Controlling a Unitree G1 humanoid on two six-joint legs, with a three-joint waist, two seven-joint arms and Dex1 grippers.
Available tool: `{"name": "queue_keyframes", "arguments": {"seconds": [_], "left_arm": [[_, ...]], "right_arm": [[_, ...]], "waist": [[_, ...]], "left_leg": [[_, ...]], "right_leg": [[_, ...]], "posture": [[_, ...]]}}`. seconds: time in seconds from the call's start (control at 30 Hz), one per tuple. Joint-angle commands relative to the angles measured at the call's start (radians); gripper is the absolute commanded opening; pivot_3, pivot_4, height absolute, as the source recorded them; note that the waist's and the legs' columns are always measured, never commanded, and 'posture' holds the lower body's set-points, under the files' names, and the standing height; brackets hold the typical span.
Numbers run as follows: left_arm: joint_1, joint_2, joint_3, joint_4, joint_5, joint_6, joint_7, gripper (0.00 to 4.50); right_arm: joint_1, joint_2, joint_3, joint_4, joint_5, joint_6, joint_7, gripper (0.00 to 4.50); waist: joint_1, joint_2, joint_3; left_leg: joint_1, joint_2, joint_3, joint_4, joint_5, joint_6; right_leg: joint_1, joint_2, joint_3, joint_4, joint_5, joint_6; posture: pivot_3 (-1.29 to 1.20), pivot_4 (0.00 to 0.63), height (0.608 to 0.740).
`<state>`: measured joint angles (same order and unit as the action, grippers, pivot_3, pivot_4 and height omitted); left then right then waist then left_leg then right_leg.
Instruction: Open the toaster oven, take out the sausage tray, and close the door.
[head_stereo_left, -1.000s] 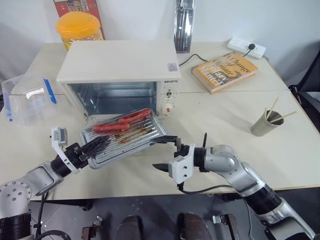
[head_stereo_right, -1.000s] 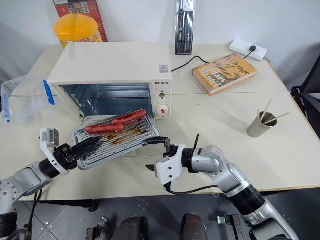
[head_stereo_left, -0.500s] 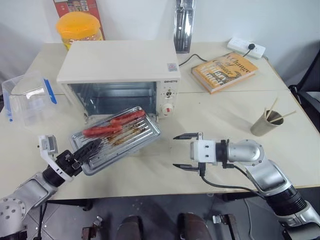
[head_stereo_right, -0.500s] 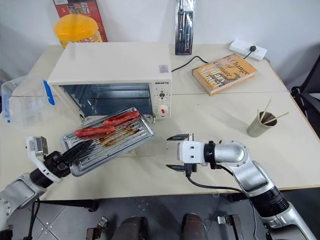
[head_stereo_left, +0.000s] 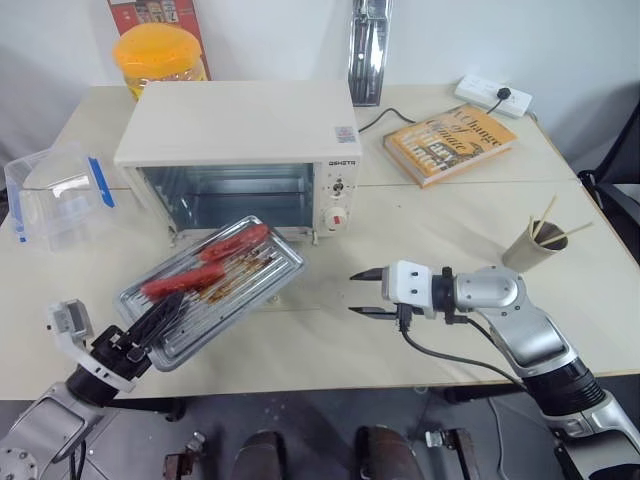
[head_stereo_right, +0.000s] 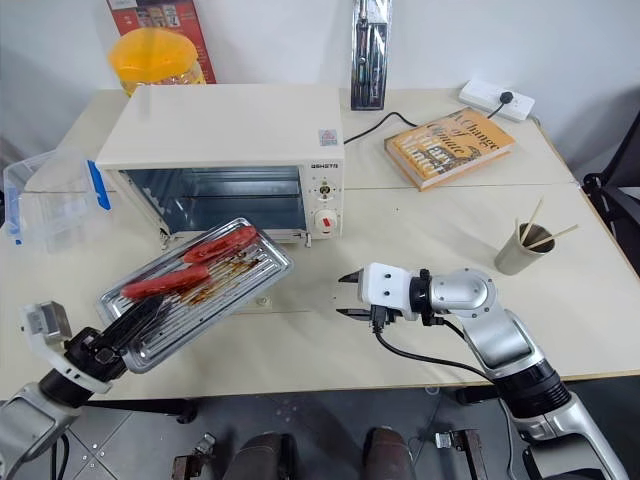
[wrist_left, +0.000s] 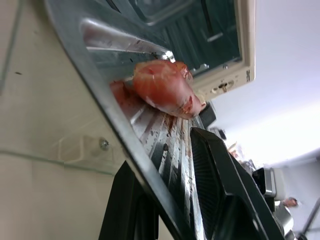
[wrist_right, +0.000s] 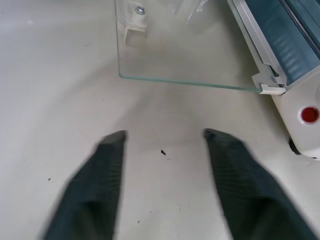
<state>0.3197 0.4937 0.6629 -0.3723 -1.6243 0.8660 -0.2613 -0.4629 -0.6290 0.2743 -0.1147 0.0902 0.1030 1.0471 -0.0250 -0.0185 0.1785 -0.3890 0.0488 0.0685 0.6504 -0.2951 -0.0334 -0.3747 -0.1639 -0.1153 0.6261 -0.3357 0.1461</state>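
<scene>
The cream toaster oven (head_stereo_left: 240, 135) stands at the back left of the table, its cavity showing. Its glass door (wrist_right: 190, 50) lies folded down flat on the tabletop. The silver sausage tray (head_stereo_left: 215, 290), carrying two red sausages (head_stereo_left: 205, 262), hangs tilted above the table in front of the oven. My left gripper (head_stereo_left: 160, 315) is shut on the tray's near corner; the left wrist view has one finger on each side of its rim (wrist_left: 150, 170). My right gripper (head_stereo_left: 365, 292) hovers to the right of the tray, pointing left, open with nothing between its fingers (wrist_right: 105, 165).
A clear plastic box with blue clips (head_stereo_left: 55, 195) sits left of the oven. Behind it stands an orange-lidded jar (head_stereo_left: 160, 55). A book (head_stereo_left: 450, 140), a power strip (head_stereo_left: 493, 95) and a cup with sticks (head_stereo_left: 530, 248) occupy the right side.
My left gripper has drawn the tray towards the front left, away from the oven. My right gripper has left the tray's edge, moved right and rolled; its fingers now stand closer together.
</scene>
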Motion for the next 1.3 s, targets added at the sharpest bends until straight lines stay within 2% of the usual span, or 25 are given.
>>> {"name": "queue_keyframes", "arguments": {"seconds": [0.03, 0.13, 0.47, 1.03, 1.3], "left_arm": [[0.057, -0.028, 0.038, -0.083, -0.047, -0.057, 0.006, 0.64], [0.114, -0.052, 0.053, -0.121, -0.060, -0.097, 0.020, 0.64], [0.268, -0.125, 0.113, -0.168, -0.106, -0.220, 0.042, 0.64], [0.361, -0.232, 0.199, -0.176, -0.179, -0.392, 0.106, 0.64], [0.383, -0.252, 0.212, -0.169, -0.183, -0.435, 0.116, 0.64]], "right_arm": [[-0.019, 0.017, 0.002, 0.006, 0.001, -0.034, 0.007, 1.09], [-0.032, 0.030, 0.008, 0.040, -0.010, -0.058, 0.012, 0.02], [-0.063, 0.092, 0.048, 0.133, -0.039, -0.113, 0.018, 0.00], [-0.128, 0.219, 0.107, 0.282, -0.098, -0.219, 0.003, 0.00], [-0.169, 0.285, 0.097, 0.224, -0.061, -0.163, 0.016, 0.00]], "waist": [[0.000, 0.000, 0.000], [0.000, 0.000, 0.000], [0.000, 0.000, 0.000], [-0.002, 0.000, 0.000], [-0.002, 0.000, 0.000]], "left_leg": [[0.000, 0.000, 0.000, 0.000, 0.000, 0.000], [0.000, 0.000, 0.000, 0.000, 0.000, 0.000], [0.000, 0.000, 0.001, 0.001, -0.001, 0.001], [-0.001, 0.000, 0.002, 0.001, -0.001, 0.002], [-0.001, 0.000, 0.002, 0.001, -0.001, 0.002]], "right_leg": [[0.000, 0.000, 0.000, 0.000, 0.000, 0.000], [0.000, 0.000, 0.000, -0.001, 0.000, 0.000], [0.000, 0.000, 0.001, -0.003, 0.000, 0.000], [0.000, 0.000, 0.001, -0.004, 0.000, -0.001], [0.000, 0.000, 0.001, -0.004, 0.000, -0.001]], "posture": [[0.00, 0.150, 0.740], [0.00, 0.150, 0.740], [0.00, 0.150, 0.740], [0.00, 0.150, 0.740], [0.00, 0.150, 0.740]]}}
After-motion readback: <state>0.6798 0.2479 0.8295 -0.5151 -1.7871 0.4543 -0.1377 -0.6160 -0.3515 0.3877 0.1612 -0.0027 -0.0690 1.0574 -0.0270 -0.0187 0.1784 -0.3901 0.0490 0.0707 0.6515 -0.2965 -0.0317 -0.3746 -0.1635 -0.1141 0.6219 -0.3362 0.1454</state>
